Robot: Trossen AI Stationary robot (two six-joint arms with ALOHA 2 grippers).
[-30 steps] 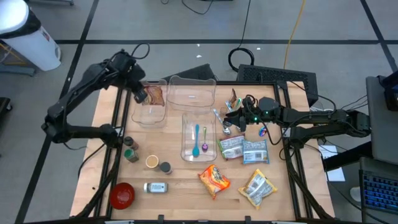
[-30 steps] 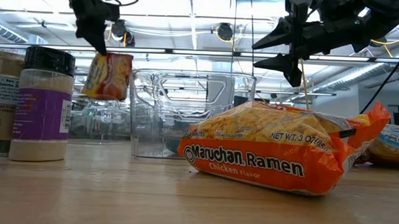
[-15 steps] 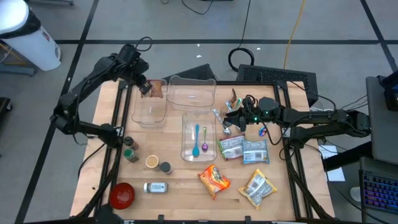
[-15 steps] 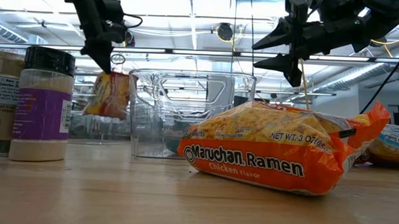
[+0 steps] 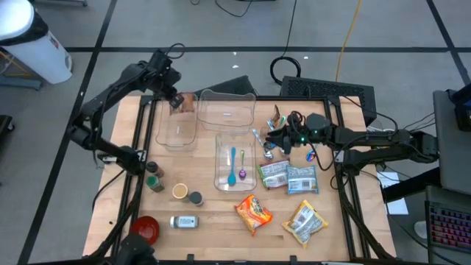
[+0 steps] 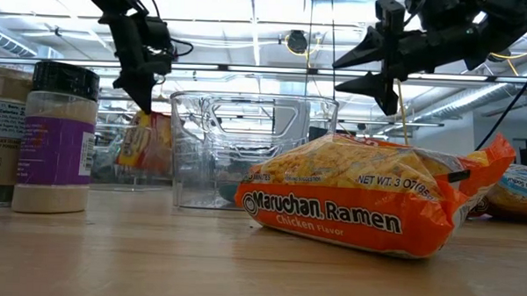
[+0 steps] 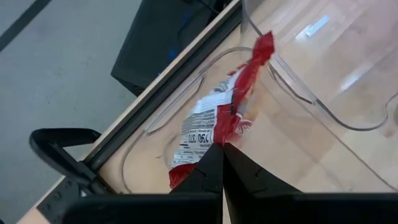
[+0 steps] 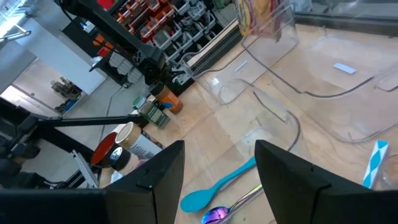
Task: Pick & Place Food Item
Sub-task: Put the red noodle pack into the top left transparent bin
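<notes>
A red and white snack packet [image 7: 208, 121] hangs from my left gripper [image 5: 175, 101], which is shut on it over the far end of the left clear container [image 5: 176, 126]. In the low view the packet [image 6: 146, 142] dangles below the gripper [image 6: 145, 105]. Whether its lower end touches the container, I cannot tell. My right gripper [image 5: 268, 140] hovers open and level right of the table's middle, with nothing between its fingers [image 8: 163, 171]. My left gripper pinches a red edge of the packet [image 7: 222, 135] between its two fingertips. The fingers slant steeply down from above. The packet hangs below them, tilted, above the container's far end.
A second clear container [image 5: 227, 110] stands at the far middle. A third [image 5: 234, 163] holds a teal spoon and a purple one. Ramen packets [image 5: 253, 212] and other food packets [image 5: 288, 177] lie near right. Spice jars [image 5: 154, 177] and a red bowl [image 5: 144, 230] stand near left.
My left gripper has carried the packet toward the table's far edge and downward, staying shut on it. The packet now hangs lower, by the left container's far end.
</notes>
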